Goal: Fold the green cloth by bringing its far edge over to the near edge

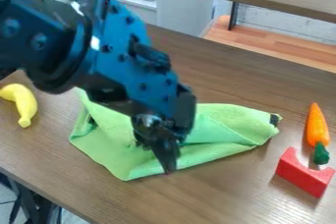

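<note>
With my gripper over the cloth, at its rim toward the near edge of the table, I'd do best with a light, shallow pinch, not scraping the wood. Whether my jaws are apart or together, I cannot tell. The cloth lies crumpled between the table's near and far edges, long axis crosswise, folded end pointing toward the carrot.
</note>
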You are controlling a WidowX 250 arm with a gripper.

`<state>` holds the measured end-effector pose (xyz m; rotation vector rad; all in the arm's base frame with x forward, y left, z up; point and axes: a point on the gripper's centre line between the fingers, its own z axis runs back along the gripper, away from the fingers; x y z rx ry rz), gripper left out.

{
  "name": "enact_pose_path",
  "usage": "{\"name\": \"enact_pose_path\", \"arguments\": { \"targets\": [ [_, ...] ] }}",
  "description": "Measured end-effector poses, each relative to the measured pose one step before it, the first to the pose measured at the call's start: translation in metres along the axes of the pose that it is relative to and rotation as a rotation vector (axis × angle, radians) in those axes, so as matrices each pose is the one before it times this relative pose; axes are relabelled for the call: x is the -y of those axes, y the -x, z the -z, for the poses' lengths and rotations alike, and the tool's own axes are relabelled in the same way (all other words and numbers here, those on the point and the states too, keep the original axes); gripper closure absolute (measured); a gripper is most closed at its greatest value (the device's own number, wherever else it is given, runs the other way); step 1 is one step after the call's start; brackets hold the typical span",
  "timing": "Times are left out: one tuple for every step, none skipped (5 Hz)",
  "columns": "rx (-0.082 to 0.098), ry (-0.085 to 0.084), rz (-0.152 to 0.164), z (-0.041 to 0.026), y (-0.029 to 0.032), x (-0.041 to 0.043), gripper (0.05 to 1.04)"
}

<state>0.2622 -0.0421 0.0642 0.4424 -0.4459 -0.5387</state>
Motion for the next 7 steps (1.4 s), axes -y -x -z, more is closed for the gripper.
{"name": "enact_pose_path", "arguments": {
  "targets": [
    [-0.034,-0.002,-0.0089,-0.00161,-0.00419,0.01397,1.017],
    [-0.0145,-0.0004,-0.0231,0.00074,-0.00147,0.013,0.933],
    [0.0011,0.0234,-0.0659,-0.00233,-0.00418,0.0089,0.718],
    [-0.0349,0.0775,0.0223,-0.00299,-0.00809,0.00206,0.417],
    [-0.0683,0.0989,0.0345,-0.00378,-0.007,-0.01163,0.142],
    [-0.0085,0.0362,-0.0219,-0.01424,-0.00609,-0.01887,0.083],
    [0.0138,-0.0022,-0.078,-0.01499,-0.00946,-0.02726,0.083]
  ]
}}
